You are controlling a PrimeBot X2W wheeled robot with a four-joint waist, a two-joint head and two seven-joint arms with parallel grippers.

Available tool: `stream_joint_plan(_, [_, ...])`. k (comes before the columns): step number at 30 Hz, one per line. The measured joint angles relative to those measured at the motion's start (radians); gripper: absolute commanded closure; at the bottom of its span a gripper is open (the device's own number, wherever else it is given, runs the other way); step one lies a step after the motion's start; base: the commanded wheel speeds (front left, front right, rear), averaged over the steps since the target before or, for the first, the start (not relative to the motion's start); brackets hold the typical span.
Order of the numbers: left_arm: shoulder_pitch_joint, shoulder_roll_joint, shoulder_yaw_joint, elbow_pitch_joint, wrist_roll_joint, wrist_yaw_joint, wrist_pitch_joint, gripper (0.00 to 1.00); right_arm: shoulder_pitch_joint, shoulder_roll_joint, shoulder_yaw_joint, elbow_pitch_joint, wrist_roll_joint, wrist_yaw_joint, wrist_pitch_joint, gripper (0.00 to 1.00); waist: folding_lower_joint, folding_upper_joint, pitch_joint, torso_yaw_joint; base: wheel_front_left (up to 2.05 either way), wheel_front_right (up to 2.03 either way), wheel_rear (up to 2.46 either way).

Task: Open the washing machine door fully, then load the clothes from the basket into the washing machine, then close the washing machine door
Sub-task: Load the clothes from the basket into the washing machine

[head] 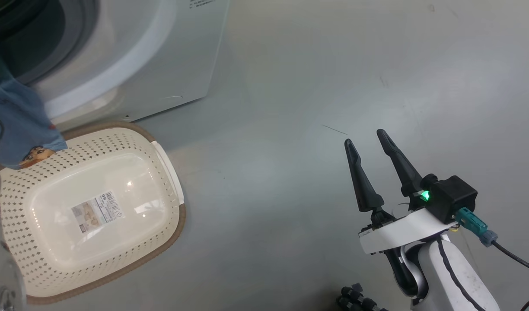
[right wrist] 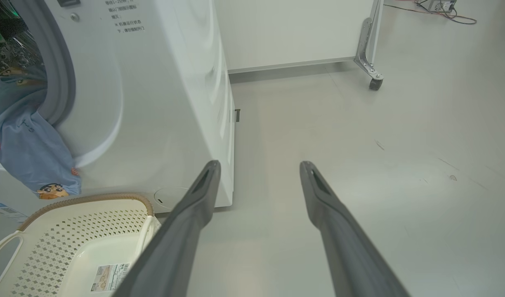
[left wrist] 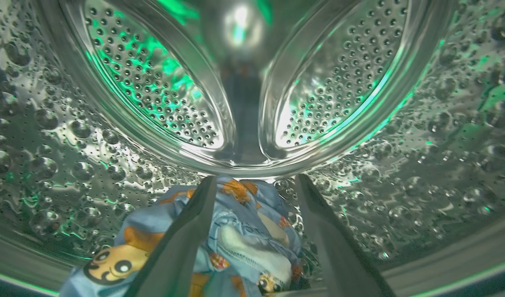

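Clothes (left wrist: 236, 239) lie in washing machine (right wrist: 161, 103) drum, 6 o'clock in left wrist view, btwn spread fingers of left gripper (left wrist: 256, 178), nothing pinched. Tail hangs over lip, 9 o'clock head view. Basket (head: 44, 172) at 8 empty. Right gripper (head: 364, 136) at 4, open. I reckon: tuck tail, shut door left.

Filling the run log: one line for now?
phase: loading; left hand: open, inside drum; clothes: under it, part hanging out washer; basket: empty; right hand: open, over floor
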Motion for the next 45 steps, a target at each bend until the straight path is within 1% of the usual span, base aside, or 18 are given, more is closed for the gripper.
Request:
stream_joint_plan(4, [0.039, -0.026, -0.005, 0.009, -0.003, 0.000, -0.034, 0.00, 0.000, 0.000, -0.018, 0.000, -0.009, 0.000, 0.000, 0.00, 0.0000, 0.0000, -0.016, 0.032, 0.00, 0.00, 0.00])
stream_joint_plan(10, [0.072, -0.061, 0.005, 0.007, -0.043, -0.008, -0.076, 0.00, -0.007, 0.000, -0.045, 0.000, -0.024, 0.000, 0.000, 0.00, 0.0000, 0.0000, -0.034, 0.075, 0.00, 0.00, 0.00])
stream_joint_plan(13, [0.106, -0.085, -0.004, 0.002, -0.044, -0.025, -0.086, 0.00, -0.014, 0.000, -0.061, 0.000, -0.030, 0.000, 0.000, 0.00, 0.0000, 0.0000, -0.045, 0.102, 0.00, 0.00, 0.00])
stream_joint_plan(14, [0.133, -0.100, -0.009, -0.006, -0.047, -0.042, -0.095, 0.00, -0.015, -0.001, -0.070, 0.000, -0.036, 0.000, 0.000, 0.00, 0.0000, 0.0000, -0.052, 0.119, 0.00, 0.00, 0.00])
stream_joint_plan(16, [0.154, -0.116, -0.013, -0.016, -0.055, -0.059, -0.101, 0.00, -0.015, -0.001, -0.081, 0.000, -0.040, 0.000, 0.000, 0.00, 0.0000, 0.0000, -0.058, 0.137, 0.00, 0.00, 0.00])
stream_joint_plan(23, [0.230, -0.164, -0.029, -0.068, -0.060, -0.103, -0.112, 0.00, -0.016, -0.002, -0.125, -0.001, -0.068, 0.001, 0.000, 0.00, 0.0000, 0.0000, -0.074, 0.201, 0.00, 0.00, 0.00])
stream_joint_plan(26, [0.279, -0.167, -0.044, -0.093, -0.059, -0.120, -0.115, 0.00, -0.018, -0.002, -0.136, -0.001, -0.080, 0.002, 0.000, 0.00, 0.0000, 0.0000, -0.079, 0.227, 0.00, 0.00, 0.00])
stream_joint_plan(32, [0.375, -0.168, -0.057, -0.146, -0.054, -0.129, -0.115, 0.00, -0.018, -0.006, -0.168, -0.007, -0.092, 0.006, 0.000, 0.00, -0.0001, 0.0000, -0.086, 0.273, 0.00, 0.00, 0.00])
stream_joint_plan(40, [0.500, -0.176, -0.052, -0.291, -0.054, -0.139, -0.115, 0.00, -0.018, -0.007, -0.191, -0.013, -0.106, 0.010, 0.000, 0.00, -0.0001, 0.0000, -0.087, 0.321, 0.00, 0.00, 0.00])
stream_joint_plan(45, [0.590, -0.182, -0.049, -0.355, -0.060, -0.156, -0.115, 0.00, -0.018, -0.007, -0.202, -0.015, -0.112, 0.014, 0.000, 0.00, 0.0000, 0.0000, -0.086, 0.342, 0.00, 0.00, 0.00])
